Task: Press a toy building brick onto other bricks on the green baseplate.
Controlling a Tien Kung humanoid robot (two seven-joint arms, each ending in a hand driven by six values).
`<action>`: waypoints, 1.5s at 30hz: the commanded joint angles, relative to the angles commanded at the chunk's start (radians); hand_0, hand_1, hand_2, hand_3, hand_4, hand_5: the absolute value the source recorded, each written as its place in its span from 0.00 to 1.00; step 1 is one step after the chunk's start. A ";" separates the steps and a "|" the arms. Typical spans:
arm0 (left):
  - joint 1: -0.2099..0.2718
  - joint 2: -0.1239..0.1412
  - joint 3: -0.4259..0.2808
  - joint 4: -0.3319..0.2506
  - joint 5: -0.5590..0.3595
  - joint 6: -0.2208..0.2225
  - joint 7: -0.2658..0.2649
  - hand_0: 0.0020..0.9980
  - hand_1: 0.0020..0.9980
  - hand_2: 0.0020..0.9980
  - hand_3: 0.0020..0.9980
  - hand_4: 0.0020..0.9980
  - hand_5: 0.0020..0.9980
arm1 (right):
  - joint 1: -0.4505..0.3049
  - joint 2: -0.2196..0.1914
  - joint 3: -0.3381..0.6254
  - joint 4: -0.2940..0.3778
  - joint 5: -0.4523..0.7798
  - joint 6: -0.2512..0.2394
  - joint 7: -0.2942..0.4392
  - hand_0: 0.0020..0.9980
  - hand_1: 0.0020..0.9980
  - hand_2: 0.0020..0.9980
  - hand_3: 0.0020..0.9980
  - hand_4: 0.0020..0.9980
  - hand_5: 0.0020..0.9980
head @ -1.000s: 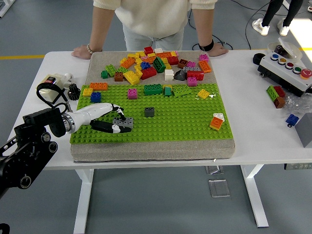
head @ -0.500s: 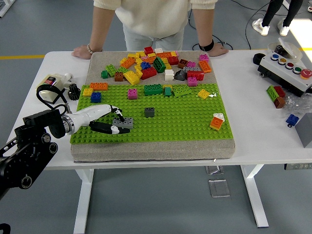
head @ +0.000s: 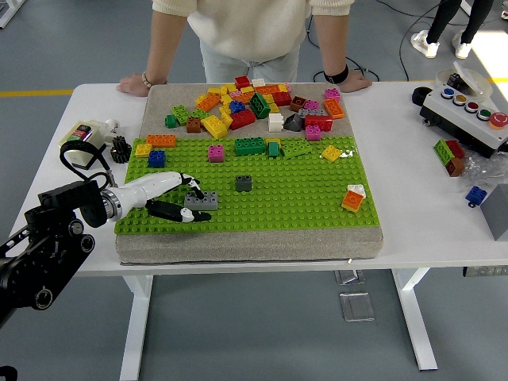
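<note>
Grey floor with a yellow line at the left edge lies behind a white surface (head: 413, 198) that carries a grey pad with the green baseplate (head: 278, 194) on top. A person stands at the far side, both hands resting on the surface's far edge. Loose bricks (head: 254, 103) in many colours are heaped on the pad beyond the baseplate, and a few more stand scattered on its studs. At the right sits a control box (head: 468, 111) with coloured buttons; no writing on it or elsewhere can be read. The left hand (head: 178, 197) reaches in over the baseplate's near left part, its fingers curled around a grey brick (head: 202, 201), which seems to rest on the studs, though contact is hard to judge.
</note>
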 joint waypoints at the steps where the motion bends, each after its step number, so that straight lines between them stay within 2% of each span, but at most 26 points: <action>1: 0.000 0.000 0.001 -0.001 -0.001 0.001 0.000 1.00 0.95 0.92 0.66 1.00 0.79 | 0.000 0.000 0.000 0.000 0.000 0.000 0.000 0.76 0.69 0.73 0.70 0.98 0.50; 17: -0.001 -0.010 0.009 0.001 0.003 0.004 0.002 1.00 0.95 0.92 0.66 1.00 0.77 | 0.000 0.001 -0.006 0.000 0.001 -0.002 -0.001 0.76 0.69 0.73 0.70 0.98 0.50; 31: 0.002 0.010 -0.017 -0.019 0.018 0.003 0.002 1.00 0.94 0.91 0.65 1.00 0.77 | -0.001 0.001 -0.004 0.000 0.000 -0.002 0.000 0.76 0.69 0.73 0.70 0.98 0.50; 45: 0.005 0.005 -0.009 -0.015 0.012 -0.003 0.004 1.00 0.94 0.90 0.65 1.00 0.76 | -0.001 0.001 0.000 0.000 -0.002 -0.002 -0.001 0.76 0.69 0.73 0.70 0.98 0.50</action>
